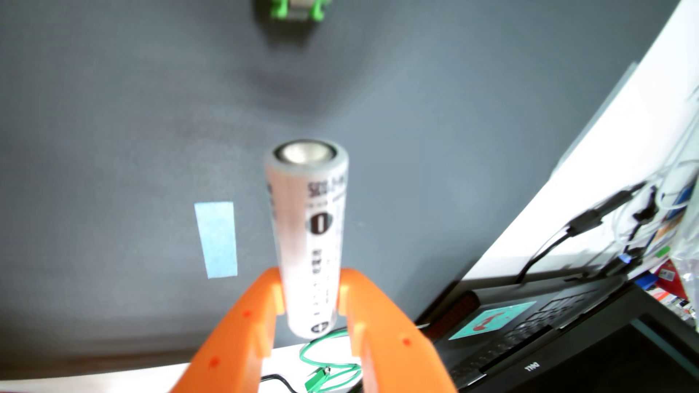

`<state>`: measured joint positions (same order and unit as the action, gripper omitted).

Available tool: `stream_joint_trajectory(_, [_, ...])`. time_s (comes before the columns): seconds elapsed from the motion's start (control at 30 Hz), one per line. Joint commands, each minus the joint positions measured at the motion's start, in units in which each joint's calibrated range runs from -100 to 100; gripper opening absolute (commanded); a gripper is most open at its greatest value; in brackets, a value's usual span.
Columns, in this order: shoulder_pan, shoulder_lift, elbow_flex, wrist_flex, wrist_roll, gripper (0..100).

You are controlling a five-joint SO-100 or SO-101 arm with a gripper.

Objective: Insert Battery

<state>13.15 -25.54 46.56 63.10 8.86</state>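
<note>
Grey worktop [113, 113] lies behind the orange jaws, clenched on a white battery [308, 234]; green holder [293, 11] at its far edge.

White cylindrical battery [308, 234] points toward an apparently green holder [299, 11], well apart.
</note>
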Motion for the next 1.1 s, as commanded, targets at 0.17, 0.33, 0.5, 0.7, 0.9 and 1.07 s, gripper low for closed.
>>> stream_joint_trajectory(0.17, [-8.3, -3.9, -0.4, 0.0, -3.8, 2])
stream_joint_trajectory(0.33, [-8.4, -3.3, -0.5, 0.7, -4.3, 2])
stream_joint_trajectory(0.5, [-9.8, -3.3, -0.4, 0.6, -7.7, 2])
stream_joint_trajectory(0.7, [-17.8, -3.3, 2.5, 0.0, -9.7, 2])
stream_joint_trajectory(0.9, [-19.2, -3.1, 5.4, -3.1, -10.3, 2])
stream_joint_trajectory(1.07, [-19.1, -3.1, 5.7, -4.9, -10.1, 1])
